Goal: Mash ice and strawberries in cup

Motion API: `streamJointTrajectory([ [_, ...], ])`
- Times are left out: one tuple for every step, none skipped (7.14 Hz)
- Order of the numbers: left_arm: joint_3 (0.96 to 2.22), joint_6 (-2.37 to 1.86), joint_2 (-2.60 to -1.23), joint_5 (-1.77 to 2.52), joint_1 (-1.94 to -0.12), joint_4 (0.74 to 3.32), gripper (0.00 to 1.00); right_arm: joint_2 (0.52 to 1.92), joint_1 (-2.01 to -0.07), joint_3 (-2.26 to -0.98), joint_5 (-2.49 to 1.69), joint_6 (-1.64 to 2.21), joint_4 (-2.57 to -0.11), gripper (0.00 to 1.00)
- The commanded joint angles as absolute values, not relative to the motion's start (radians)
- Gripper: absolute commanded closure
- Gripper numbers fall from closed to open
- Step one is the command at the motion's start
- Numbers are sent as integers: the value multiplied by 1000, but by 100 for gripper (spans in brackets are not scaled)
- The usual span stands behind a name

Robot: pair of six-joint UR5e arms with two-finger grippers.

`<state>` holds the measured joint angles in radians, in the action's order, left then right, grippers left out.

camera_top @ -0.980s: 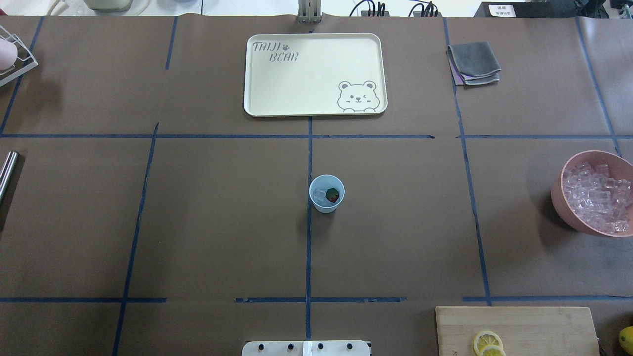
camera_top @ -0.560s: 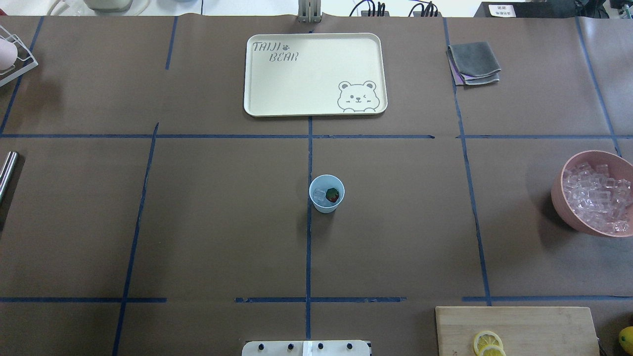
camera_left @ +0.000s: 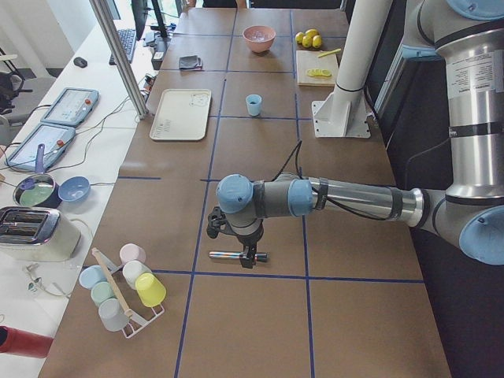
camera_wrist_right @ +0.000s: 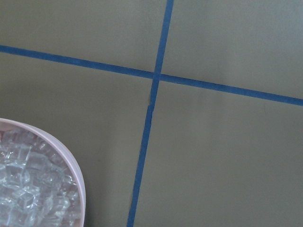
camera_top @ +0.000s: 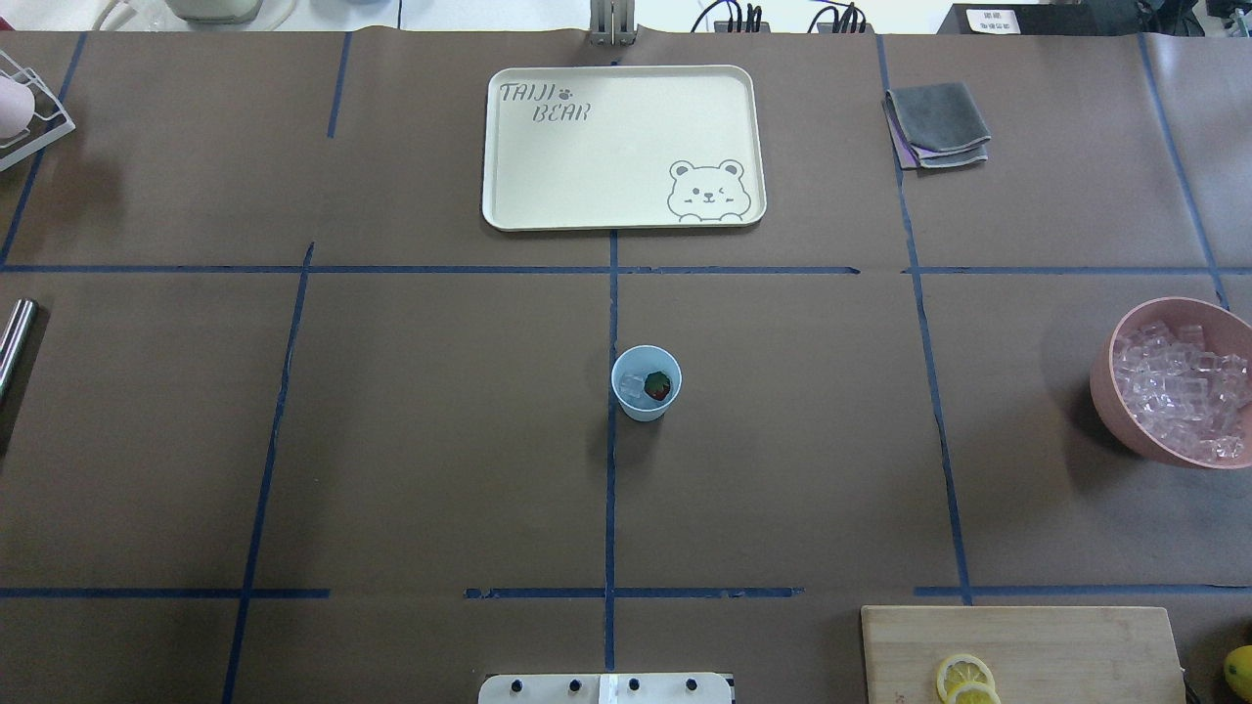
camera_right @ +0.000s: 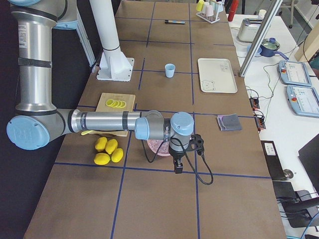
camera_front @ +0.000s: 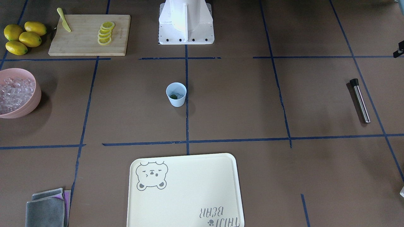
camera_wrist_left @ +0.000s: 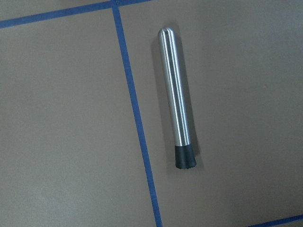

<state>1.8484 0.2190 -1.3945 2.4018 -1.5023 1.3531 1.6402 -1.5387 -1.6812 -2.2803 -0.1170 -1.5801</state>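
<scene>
The pale blue cup (camera_top: 646, 406) stands upright at the table's middle, also in the front view (camera_front: 176, 99). Inside it lie clear ice (camera_top: 631, 387) and a red strawberry with a dark green end (camera_top: 660, 385). A steel muddler with a black end (camera_front: 359, 101) lies flat far to the robot's left; the left wrist view shows it straight below (camera_wrist_left: 177, 106). My left gripper (camera_left: 248, 256) hangs just over it; I cannot tell if it is open. My right gripper (camera_right: 177, 168) hangs beside the pink bowl; I cannot tell its state.
A pink bowl (camera_top: 1110, 401) full of ice cubes sits at the right edge. A cream bear tray (camera_top: 626, 210) lies at the far middle, a grey cloth (camera_top: 936, 122) to its right. A cutting board (camera_top: 1076, 645) with lemon slices and whole lemons (camera_front: 22, 37) lie near right.
</scene>
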Motion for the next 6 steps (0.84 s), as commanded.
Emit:
streamJointTrajectory([
  [1829,216,-1402,2401,-1503,1354,0,1654,-1540,-1712,-2276,-117,-1572,0],
  [1829,216,-1402,2399,-1503,1361,0,1664,-1540,-1720,-2278,-111,-1572,0],
  [1818,218,-1411,2396,-1508,1364,0,1666,-1539,-1717,-2283,-106,-1572,0],
  [1801,218,-1413,2396,-1531,1371,0,1666,-1539,-1718,-2284,-104,-1572,0],
  [1789,219,-1431,2395,-1535,1371,0,1666,-1539,-1717,-2284,-104,-1572,0],
  [1773,221,-1439,2395,-1545,1371,0,1664,-1539,-1712,-2281,-104,-1572,0],
])
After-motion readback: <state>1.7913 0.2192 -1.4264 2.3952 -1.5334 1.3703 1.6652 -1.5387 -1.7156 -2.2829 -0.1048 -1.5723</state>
